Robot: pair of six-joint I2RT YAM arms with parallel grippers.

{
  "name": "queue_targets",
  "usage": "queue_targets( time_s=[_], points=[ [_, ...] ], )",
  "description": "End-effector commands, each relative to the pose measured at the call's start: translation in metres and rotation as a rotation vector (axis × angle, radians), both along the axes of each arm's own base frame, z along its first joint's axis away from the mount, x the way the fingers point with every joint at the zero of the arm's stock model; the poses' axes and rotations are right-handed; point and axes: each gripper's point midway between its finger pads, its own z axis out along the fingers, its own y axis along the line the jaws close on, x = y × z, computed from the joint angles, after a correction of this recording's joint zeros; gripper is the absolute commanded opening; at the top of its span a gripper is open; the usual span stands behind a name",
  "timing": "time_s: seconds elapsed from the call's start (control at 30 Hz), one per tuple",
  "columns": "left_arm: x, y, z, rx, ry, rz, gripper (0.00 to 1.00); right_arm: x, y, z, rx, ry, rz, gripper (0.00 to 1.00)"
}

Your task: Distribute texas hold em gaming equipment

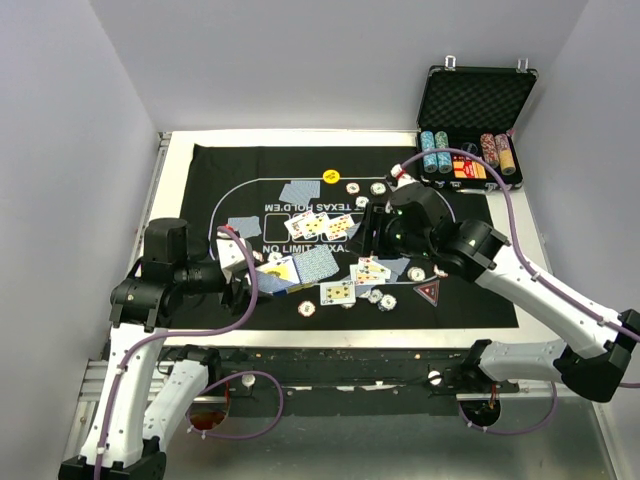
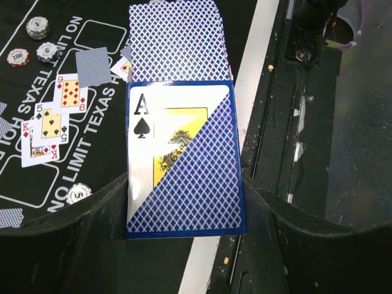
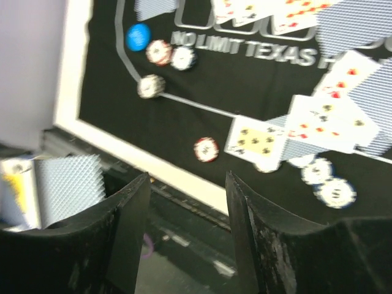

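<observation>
blue, diamond-patterned card pack point(image 2: 184, 159) with an ace-of-spades face, clamped by its side edges in the left gripper point(image 2: 187, 196) over the near left part of the black felt mat point(image 1: 240, 170). the step appears to be setting this pack out: best lowered flat and square, clear of the face-up playing cards point(image 2: 52, 122) at the mat's middle. right gripper point(image 3: 188, 199): fingers apart, holding nothing. open black foam-lined case point(image 1: 478, 95), far right, holds rows of striped chips point(image 1: 435, 152).

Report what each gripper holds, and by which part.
The left gripper clamps the blue card pack by its two long edges, near one end. The right gripper is open, holding nothing.
</observation>
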Motion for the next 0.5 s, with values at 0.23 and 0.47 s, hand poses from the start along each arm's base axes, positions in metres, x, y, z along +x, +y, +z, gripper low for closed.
queue_targets(
  time_s=[0.23, 0.47],
  points=[
    [-0.008, -0.002, 0.004, -0.024, -0.015, -0.032, 0.19, 0.047, -0.067, -0.097, -0.218, 0.068, -0.292, 0.69],
    [-0.010, -0.002, 0.002, -0.020, -0.016, -0.040, 0.19, 0.048, -0.041, -0.058, -0.079, 0.045, -0.195, 0.74]
  ],
)
